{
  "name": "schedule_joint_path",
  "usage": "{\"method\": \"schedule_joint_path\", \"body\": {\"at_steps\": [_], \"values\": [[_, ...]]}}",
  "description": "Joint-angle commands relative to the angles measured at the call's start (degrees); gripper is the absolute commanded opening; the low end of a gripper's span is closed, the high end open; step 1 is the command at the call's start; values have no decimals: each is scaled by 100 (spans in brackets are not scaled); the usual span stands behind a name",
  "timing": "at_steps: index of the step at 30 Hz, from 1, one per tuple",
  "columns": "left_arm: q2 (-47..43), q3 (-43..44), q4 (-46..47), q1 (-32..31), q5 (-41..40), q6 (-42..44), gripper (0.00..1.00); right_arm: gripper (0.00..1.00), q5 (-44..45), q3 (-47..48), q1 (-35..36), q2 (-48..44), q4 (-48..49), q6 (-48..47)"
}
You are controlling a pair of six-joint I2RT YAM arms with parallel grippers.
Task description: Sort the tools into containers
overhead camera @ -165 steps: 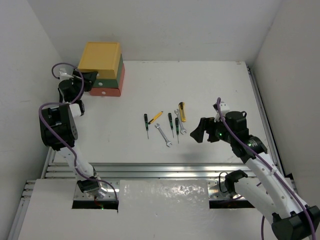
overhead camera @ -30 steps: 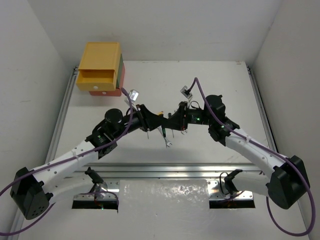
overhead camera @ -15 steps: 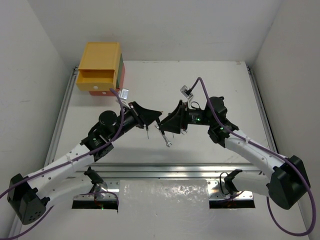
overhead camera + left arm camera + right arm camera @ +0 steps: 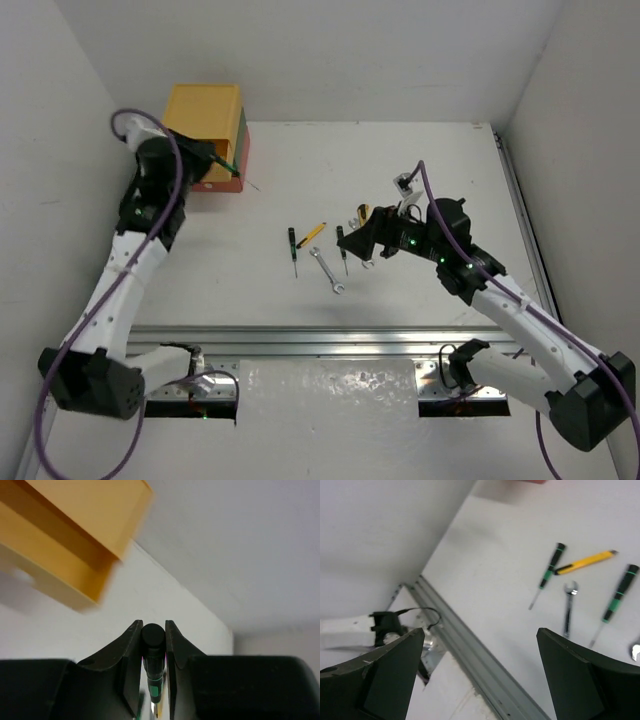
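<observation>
L pincer (image 4: 151, 626) grips screwdriver (image 4: 153, 639) nr yellow drawer (image 4: 70, 540).

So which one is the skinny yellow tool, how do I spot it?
Look at the middle of the white table. The leftmost thing lying there is a black screwdriver, and just to its right lies the yellow tool. It alone is thin, yellow and slanted.

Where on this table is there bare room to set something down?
Bare patches: between the stacked yellow, green and red drawers and the row of small hand tools; also the far right corner beyond the right arm. Crowded around the tools.
</observation>
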Motion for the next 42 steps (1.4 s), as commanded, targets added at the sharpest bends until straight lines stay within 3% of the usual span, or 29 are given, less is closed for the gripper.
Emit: {"method": "schedule_joint_path", "body": {"at_steps": [1,4,7,11,17,20,21,24,26,29,30,32,35,40,42], "values": [[592,875,-616,1126,-121,21,0,94,1200,296,-47,-315,-1077,-319],[1618,1597,-590,2145,188,-85,0,95,1130,331,-55,-500,-1376,-487],[2349,2405,-642,2454,425,-120,0,95,1138,252,-64,-658,-1526,-627],[2905,2582,-63,2631,918,-252,0,96,1095,94,-64,-676,-1474,-636],[3459,2856,-18,2658,1085,-401,3,96,901,14,-73,-562,-1421,-645],[3267,2349,262,2658,1147,-506,21,96,954,14,-64,-483,-1412,-698],[3057,2163,480,2649,1173,-594,35,96,971,49,-73,-343,-1464,-707],[2732,1810,579,2649,1252,-665,56,97,1190,426,-64,175,-1893,-803],[2451,1713,579,2658,1323,-665,62,99,1384,883,-55,947,-2175,-830],[1924,1634,641,2658,1332,-639,81,99,2118,1630,102,2090,-2799,-944],[1791,1669,562,2658,1332,-552,88,96,2323,1753,138,2345,-2931,-953],[1554,1827,387,2649,1375,-376,88,88,2640,2122,199,3048,-2985,-970],[835,1766,114,2649,1656,115,91,55,3176,2518,313,3829,-2986,-944],[-169,828,87,2632,2455,696,92,42,3494,3238,419,4789,-2994,-1005],[-713,363,78,2640,2736,907,92,42,3494,3519,419,5210,-3020,-1032]]}}
